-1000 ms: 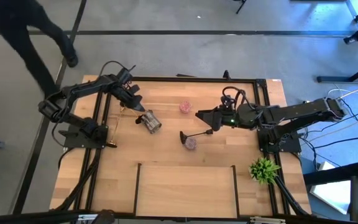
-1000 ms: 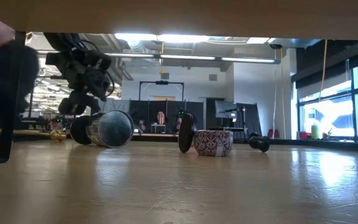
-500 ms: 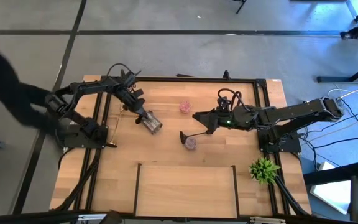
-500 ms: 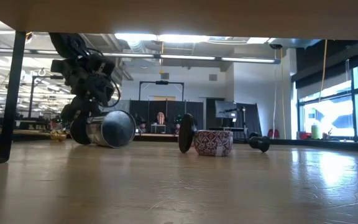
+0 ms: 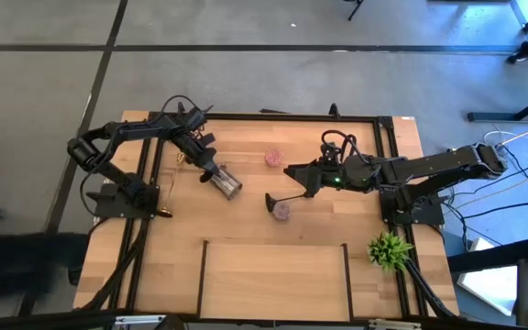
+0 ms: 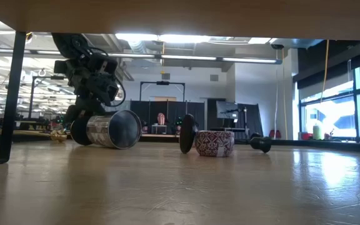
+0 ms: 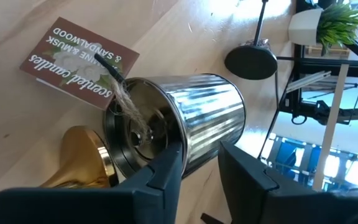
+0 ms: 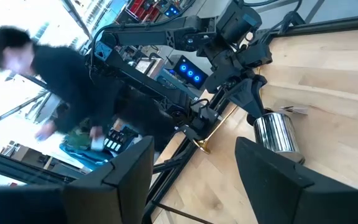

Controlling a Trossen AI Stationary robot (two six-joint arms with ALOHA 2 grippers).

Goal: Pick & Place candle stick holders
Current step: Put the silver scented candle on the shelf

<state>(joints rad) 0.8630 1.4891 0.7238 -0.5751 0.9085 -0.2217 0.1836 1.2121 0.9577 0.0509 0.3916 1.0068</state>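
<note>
The shiny silver ribbed candle stick holder (image 5: 228, 182) (image 7: 185, 118) lies on its side at the table's left, with a string and a card tag (image 7: 79, 59) at its mouth. My left gripper (image 5: 211, 172) (image 7: 201, 163) is open, its fingers astride the holder's rim. A gold holder (image 7: 79, 162) lies just to the left of it. The black thin-stemmed holder (image 5: 287, 195) lies on its side at mid table, beside a pink glittery holder (image 5: 282, 212) (image 6: 214, 143). Another pink one (image 5: 272, 158) stands farther back. My right gripper (image 5: 289, 170) (image 8: 194, 144) hovers open above the black holder. My left gripper stands astride the silver holder's open-end rim (image 7: 188, 163), one finger (image 7: 166, 168) at the mouth and the other (image 7: 241, 165) outside the ribbed wall. It comes slanting down from the far left. The holder lies on its side on the table. Whether both fingers press the wall, I cannot tell.
A green spiky plant (image 5: 389, 249) stands at the near right corner. A dark rectangular outline (image 5: 273, 244) marks the near middle of the table. A person (image 5: 16, 266) is on the floor beside the near left corner.
My left gripper has sunk and moved toward the silver holder. The holder has slid a little toward the table's right and turned about on its side. The person has walked from the far left past the table's left side.
</note>
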